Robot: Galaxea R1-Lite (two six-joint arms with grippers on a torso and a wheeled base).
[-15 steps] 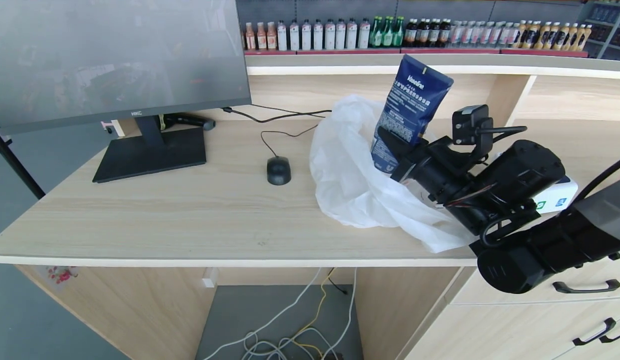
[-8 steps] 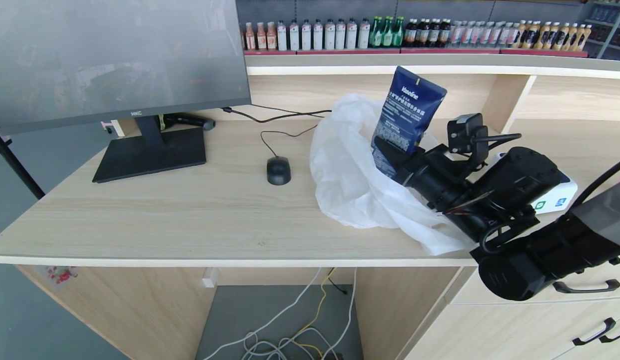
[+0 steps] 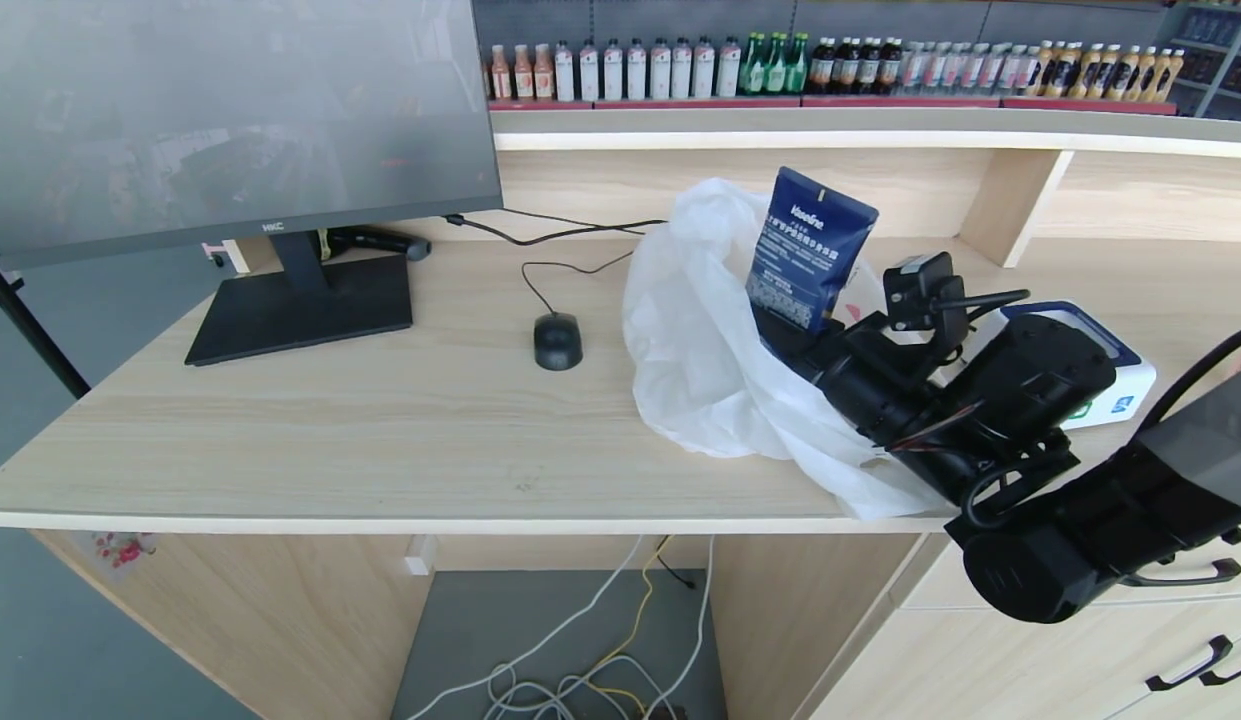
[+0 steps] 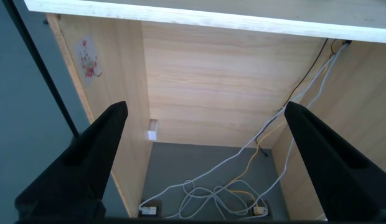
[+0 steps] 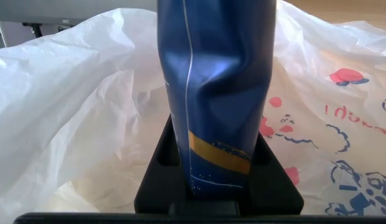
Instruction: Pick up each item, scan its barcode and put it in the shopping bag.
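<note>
A dark blue pouch stands upright in my right gripper, which is shut on its lower end. The pouch's bottom sits inside the mouth of the white plastic shopping bag lying on the wooden counter. In the right wrist view the blue pouch rises between the black fingers of my right gripper, with the bag spread around and behind it. My left gripper hangs open below the counter's edge, with nothing between its fingers.
A white box with blue trim lies right of the bag, behind my right arm. A mouse, a monitor and a black handheld scanner stand on the counter's left part. Cables lie under the desk.
My right gripper has come down with the blue pouch, lowering its bottom end into the bag's mouth. The bag's rim has shifted slightly.
</note>
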